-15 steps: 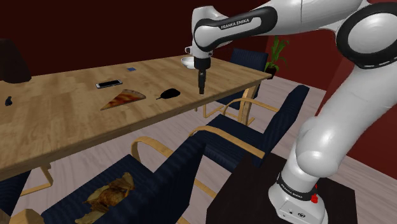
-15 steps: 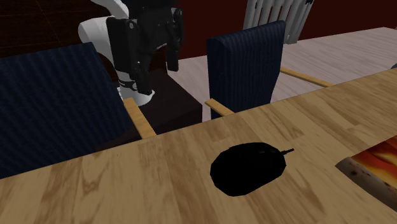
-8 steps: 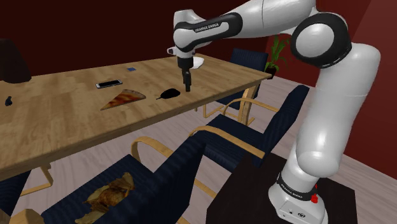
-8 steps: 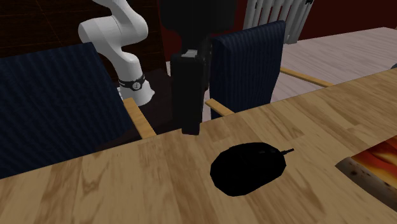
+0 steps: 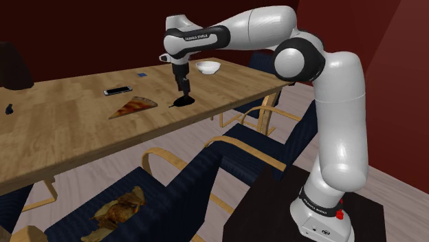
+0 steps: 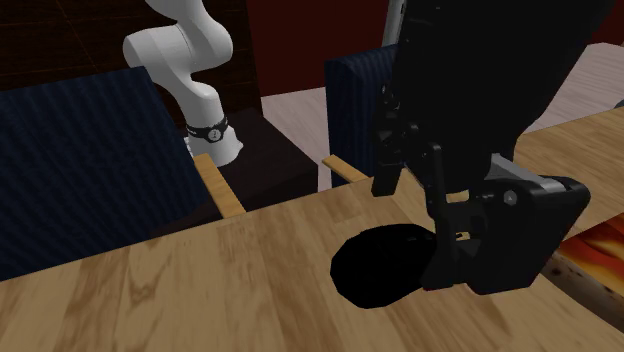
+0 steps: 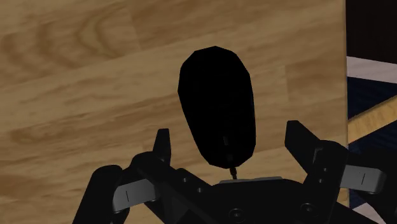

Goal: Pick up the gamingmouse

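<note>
Black and glossy-looking, the mouse (image 7: 217, 105) has a low, rounded shell, and that is where I would expect trouble. If the fingers (image 7: 162, 143) close too high, they may ride up the curve and squeeze the mouse out forward instead of gripping it. The gripper (image 7: 229, 133) also seems centred over the mouse's narrower tail end, where a short stub of cable pokes out, not over its broad middle. A pinch there could let the heavier front sag or swing. Coming down too far would drive the fingertips into the wooden table (image 5: 69, 130). A sideways nudge matters too. The mouse lies near the table's edge on the robot's side, with a dark blue chair (image 6: 365, 100) just beyond, so a push could slide it towards the drop.

The gripper is spread wide and holds nothing. In the wrist view the mouse's tail end sits between the two fingers, with bare wood showing on either side, and the rest of its body reaches out past the fingertips. Its length runs nearly along the hand, slightly tilted, so the fingers would close across its width. In the shoulder view the gripper hangs directly over the mouse, which lies to the right of a pizza slice (image 5: 133, 107) and nearer than a white bowl (image 5: 207, 67).
</note>
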